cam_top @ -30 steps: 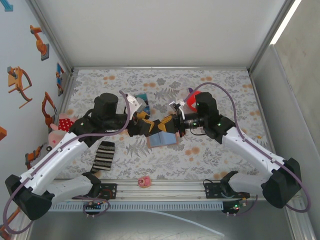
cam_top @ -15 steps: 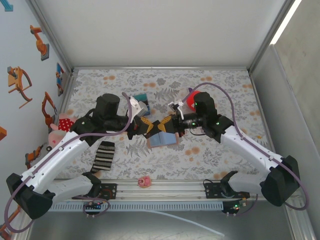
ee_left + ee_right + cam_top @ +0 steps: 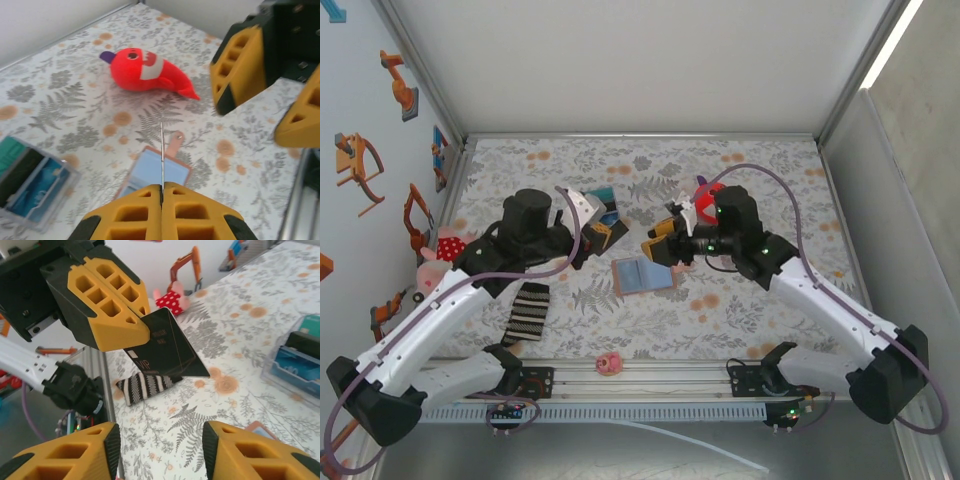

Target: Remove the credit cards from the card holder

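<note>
The card holder (image 3: 642,275) lies open and flat on the floral cloth, blue inner faces up, its tan snap tab (image 3: 175,143) pointing right. My left gripper (image 3: 594,238) is shut on a black credit card (image 3: 165,347) marked VIP, held in the air left of the holder. The left wrist view catches that card (image 3: 162,150) edge-on as a thin line above the holder (image 3: 150,175). My right gripper (image 3: 657,243) hovers just right of the holder's far edge, open, with nothing between its fingers (image 3: 75,455). A corner of the holder (image 3: 260,429) shows beneath it.
A clear box (image 3: 600,210) with teal, black and blue contents sits behind the left gripper. A red fish plush (image 3: 698,205) lies behind the right gripper. A striped sock (image 3: 528,312) lies front left, a pink pig plush (image 3: 442,250) at the left wall, and a small pink toy (image 3: 609,362) by the rail.
The left gripper shut on the black card and drew back left with it. The right gripper opened and let the card go; the holder still lies flat on the cloth.
</note>
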